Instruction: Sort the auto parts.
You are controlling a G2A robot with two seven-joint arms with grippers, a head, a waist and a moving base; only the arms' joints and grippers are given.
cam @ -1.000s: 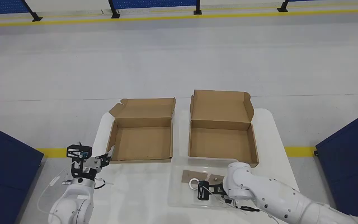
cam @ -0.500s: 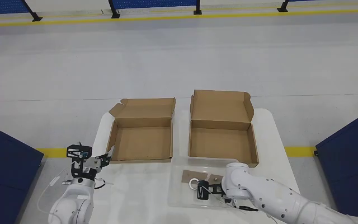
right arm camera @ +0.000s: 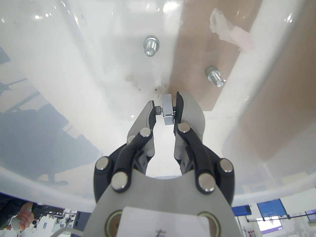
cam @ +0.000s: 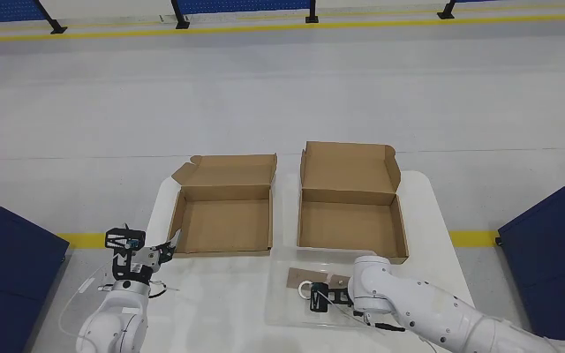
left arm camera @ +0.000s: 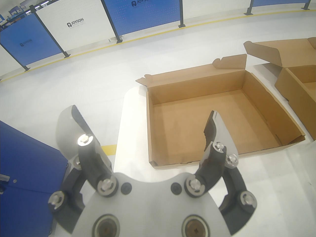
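We log the sorting as barely begun: two cardboard boxes, the left box (cam: 221,226) and the right box (cam: 350,226), stand open at the back of the table with no part showing in either, and every part we can see lies in the clear tray (cam: 275,309) at the front. Right gripper (right arm camera: 166,109): clamped on one metal fastener (right arm camera: 167,115) low in the tray. Left gripper (left arm camera: 143,112): spread wide, holding nothing, beside the left box. Tray count: three metal pieces, namely the held fastener, a first bolt (right arm camera: 150,46) and a second bolt (right arm camera: 214,75) lying loose, plus one clear plastic clip (right arm camera: 229,31) and a white ring.
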